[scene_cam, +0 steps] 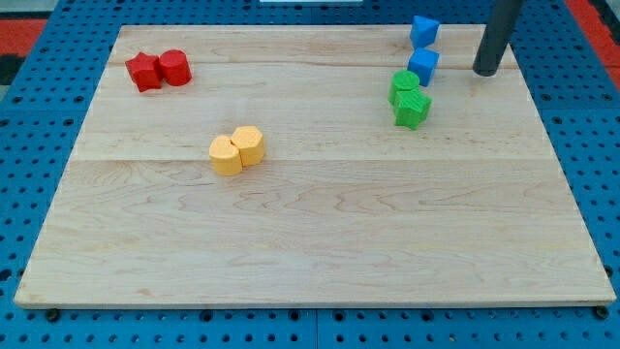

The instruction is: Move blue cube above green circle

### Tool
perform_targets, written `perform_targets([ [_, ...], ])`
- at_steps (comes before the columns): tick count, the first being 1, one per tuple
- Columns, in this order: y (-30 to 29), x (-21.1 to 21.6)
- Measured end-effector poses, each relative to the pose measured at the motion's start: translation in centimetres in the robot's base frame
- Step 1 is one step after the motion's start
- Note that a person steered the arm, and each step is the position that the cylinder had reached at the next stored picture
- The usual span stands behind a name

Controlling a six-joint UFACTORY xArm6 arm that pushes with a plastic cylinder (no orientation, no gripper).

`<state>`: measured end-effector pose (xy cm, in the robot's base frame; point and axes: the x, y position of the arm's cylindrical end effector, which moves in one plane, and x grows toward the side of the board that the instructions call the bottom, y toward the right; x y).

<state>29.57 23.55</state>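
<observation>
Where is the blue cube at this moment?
The blue cube is near the board's top right corner, touching the green circle just below-left of it; my tip stands to its right.

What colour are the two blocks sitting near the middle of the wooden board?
Yellow: the two yellow blocks touch side by side, clearest in the camera view.

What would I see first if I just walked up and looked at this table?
Probably the crowd at the view's top right: two blue blocks stacked in a line above two green ones, with my tip just right of them. Then the red pair at top left and the yellow pair nearer the middle.
</observation>
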Motion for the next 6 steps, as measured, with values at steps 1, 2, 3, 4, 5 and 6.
perform_targets([
  [1,-1.8,0.0],
  [2,-2.9,0.0],
  [3,-3.9,0.0],
  [4,-5.2,-0.2],
  [5,-7.3,-0.2],
  [6,-7.3,-0.3],
])
